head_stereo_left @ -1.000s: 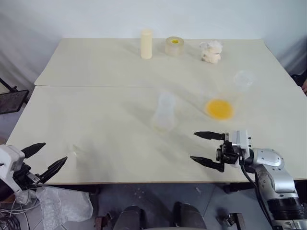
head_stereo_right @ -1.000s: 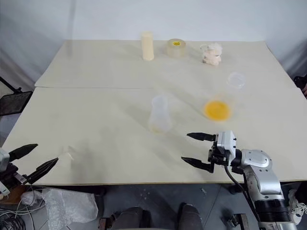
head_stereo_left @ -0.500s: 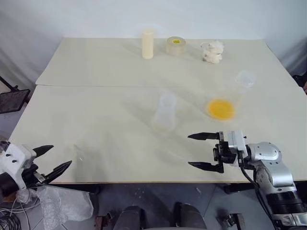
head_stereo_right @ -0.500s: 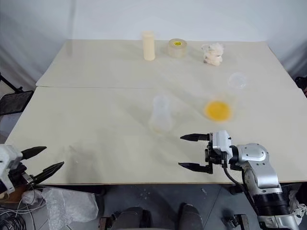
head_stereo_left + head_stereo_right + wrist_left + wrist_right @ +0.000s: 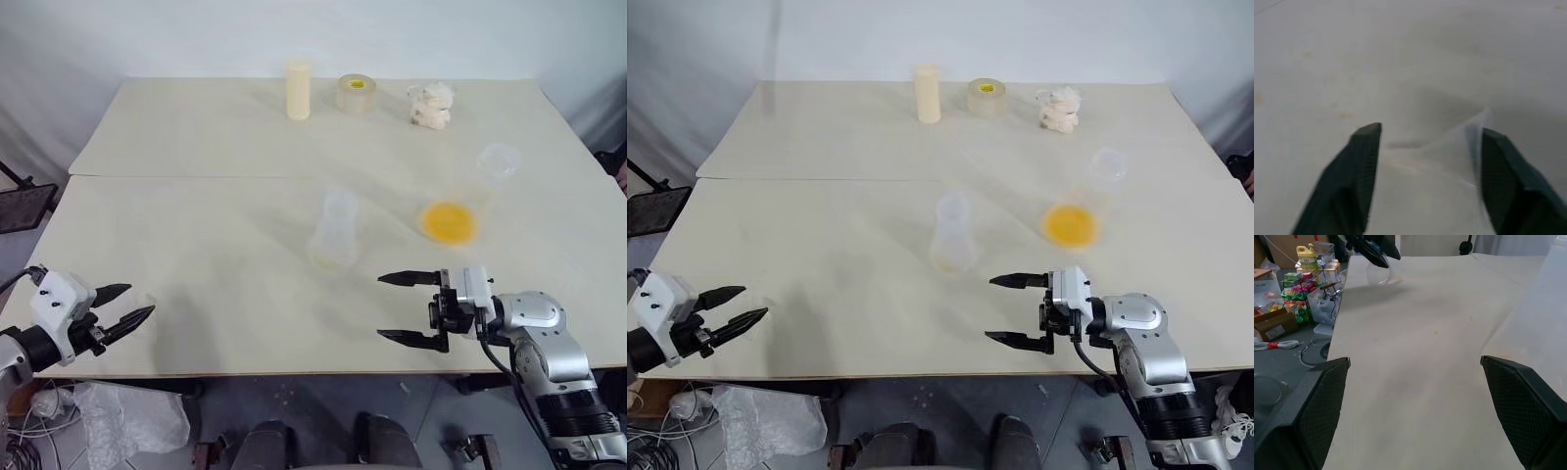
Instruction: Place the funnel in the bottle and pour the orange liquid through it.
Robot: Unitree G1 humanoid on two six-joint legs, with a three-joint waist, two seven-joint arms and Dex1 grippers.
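While the left gripper (image 5: 125, 305) sits at lower left, its black fingers (image 5: 1364, 161) bracket the small transparent funnel (image 5: 1449, 147); a firm grasp cannot be confirmed. At lower right, the right gripper (image 5: 404, 308) is spread wide and empty. At centre frame the clear cone-bodied bottle (image 5: 336, 232) stands on the cream table (image 5: 196, 225), orange liquid (image 5: 449, 221) to its right.

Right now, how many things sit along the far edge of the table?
3: a cream cylinder on the left, a tape roll in the middle, a white crumpled lump on the right.
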